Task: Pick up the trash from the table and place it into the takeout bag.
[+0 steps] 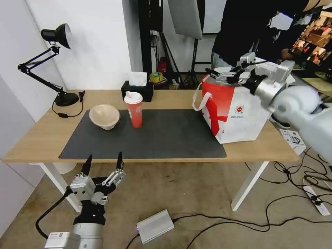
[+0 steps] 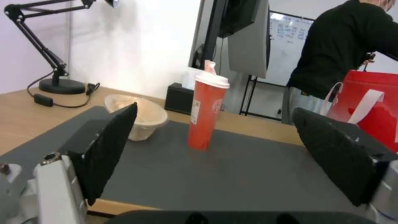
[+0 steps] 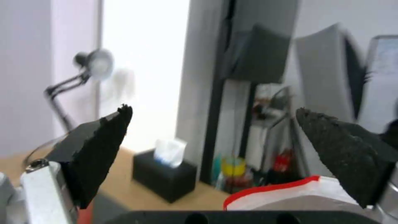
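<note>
Our left gripper (image 1: 103, 162), fingers spread wide and empty, hangs below the light-wood table's (image 1: 41, 133) near edge. The upright red paper cup with white lid (image 1: 134, 109) and beige pulp bowl (image 1: 104, 116) stand at twelve o'clock from it, nearer than our right gripper (image 1: 221, 74), open and empty over the white-and-red takeout bag (image 1: 238, 117).

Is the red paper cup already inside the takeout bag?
No, the red paper cup stands upright on the dark grey mat, apart from the takeout bag.

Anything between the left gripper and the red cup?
Nothing visible. The left gripper hangs with open jaws before the table's front edge; only bare dark grey mat lies before the red paper cup with white lid.
</note>
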`<state>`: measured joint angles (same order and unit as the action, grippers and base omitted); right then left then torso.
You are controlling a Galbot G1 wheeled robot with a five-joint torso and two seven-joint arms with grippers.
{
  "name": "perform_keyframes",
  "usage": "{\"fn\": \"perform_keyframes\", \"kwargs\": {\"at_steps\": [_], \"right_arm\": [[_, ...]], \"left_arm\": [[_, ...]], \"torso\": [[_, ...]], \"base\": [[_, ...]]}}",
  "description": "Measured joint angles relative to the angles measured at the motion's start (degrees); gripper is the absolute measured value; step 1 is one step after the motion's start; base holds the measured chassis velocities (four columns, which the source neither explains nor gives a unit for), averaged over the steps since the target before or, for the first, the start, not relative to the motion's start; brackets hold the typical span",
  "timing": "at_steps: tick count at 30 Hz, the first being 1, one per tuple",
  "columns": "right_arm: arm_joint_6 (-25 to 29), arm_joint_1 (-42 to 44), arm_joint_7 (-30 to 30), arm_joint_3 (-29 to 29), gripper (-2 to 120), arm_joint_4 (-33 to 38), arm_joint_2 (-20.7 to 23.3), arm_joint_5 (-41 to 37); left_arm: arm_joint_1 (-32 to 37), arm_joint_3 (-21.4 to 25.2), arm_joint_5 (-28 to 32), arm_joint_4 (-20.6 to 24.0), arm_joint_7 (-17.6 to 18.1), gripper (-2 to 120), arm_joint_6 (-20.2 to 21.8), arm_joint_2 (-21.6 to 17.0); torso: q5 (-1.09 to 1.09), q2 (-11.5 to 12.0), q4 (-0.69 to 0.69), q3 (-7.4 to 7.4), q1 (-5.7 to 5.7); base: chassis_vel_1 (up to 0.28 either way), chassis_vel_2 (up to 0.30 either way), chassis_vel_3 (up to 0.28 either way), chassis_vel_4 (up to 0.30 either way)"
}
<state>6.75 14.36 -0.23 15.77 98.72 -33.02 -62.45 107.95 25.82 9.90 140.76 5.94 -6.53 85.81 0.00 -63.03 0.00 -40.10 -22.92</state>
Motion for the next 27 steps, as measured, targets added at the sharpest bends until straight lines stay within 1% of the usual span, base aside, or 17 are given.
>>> {"fn": "perform_keyframes", "kwargs": {"at_steps": [1,3,5,6,8,10,11,14,15,19,24,27], "right_arm": [[1.43,2.21,2.78,-0.95,100,1.54,-0.31,1.31],[3.16,6.61,7.48,-2.88,100,4.70,-1.01,3.83],[3.44,7.36,8.36,-3.24,100,5.29,-1.15,4.27],[4.30,10.43,11.56,-4.88,100,7.77,-1.66,6.41],[5.16,14.20,15.02,-6.83,100,10.67,-2.31,8.94],[5.31,15.21,15.89,-7.41,100,11.50,-2.49,9.64],[5.72,18.45,18.28,-8.91,100,13.94,-2.94,11.56],[6.61,24.43,22.35,-10.57,100,17.56,-3.82,14.07],[6.61,24.43,22.35,-10.57,100,17.56,-3.82,14.07],[7.17,31.76,24.62,-13.05,100,20.66,-5.28,17.59],[7.59,34.91,24.84,-14.11,100,21.73,-5.84,19.79],[7.85,37.75,26.00,-14.58,100,23.37,-5.93,22.12]], "left_arm": [[-0.01,-0.04,-0.07,-0.06,0.04,100,0.00,0.11],[-0.01,-0.04,-0.12,-0.09,0.07,100,-0.02,0.14],[0.00,-0.04,-0.12,-0.09,0.07,100,-0.02,0.14],[-0.01,-0.02,-0.14,-0.09,0.09,100,-0.03,0.14],[0.00,0.03,-0.14,-0.05,0.10,100,-0.04,0.14],[-0.01,0.06,-0.15,-0.01,0.10,100,-0.04,0.19],[-0.01,0.09,-0.15,0.17,0.09,100,-0.04,0.36],[0.03,0.12,-0.26,0.20,0.09,100,-0.04,0.50],[0.03,0.12,-0.26,0.20,0.09,100,-0.04,0.50],[0.03,0.23,-0.47,-0.03,0.09,100,-0.05,0.64],[0.03,0.23,-0.88,-0.05,0.09,100,-0.05,0.86],[0.02,0.25,-1.24,-0.46,0.09,100,-0.09,1.31]], "torso": [[-0.03,0.00,0.01,0.00,0.00],[0.00,0.00,0.00,0.00,0.00],[0.01,0.00,0.00,0.00,0.00],[-0.01,0.00,0.00,0.00,0.00],[-0.01,0.00,0.00,0.00,0.00],[-0.01,0.00,0.00,0.00,0.00],[-0.02,0.00,0.00,0.00,0.00],[0.00,0.00,-0.01,0.00,0.00],[0.00,0.00,-0.01,0.00,0.00],[-0.01,0.00,-0.01,0.00,0.01],[-0.01,0.00,0.00,0.00,0.00],[-0.01,0.00,0.00,0.00,0.01]], "base": [[0.000,0.000,0.000,0.000],[0.000,0.000,0.000,0.000],[0.000,0.000,0.000,0.000],[0.000,0.000,0.000,0.000],[0.000,0.000,0.000,0.000],[0.000,0.000,0.000,0.000],[0.000,0.000,0.000,0.000],[0.000,0.000,0.000,0.000],[0.000,0.000,0.000,0.000],[0.000,0.000,0.000,0.000],[0.000,0.000,0.000,0.000],[0.000,0.000,0.000,0.000]]}}
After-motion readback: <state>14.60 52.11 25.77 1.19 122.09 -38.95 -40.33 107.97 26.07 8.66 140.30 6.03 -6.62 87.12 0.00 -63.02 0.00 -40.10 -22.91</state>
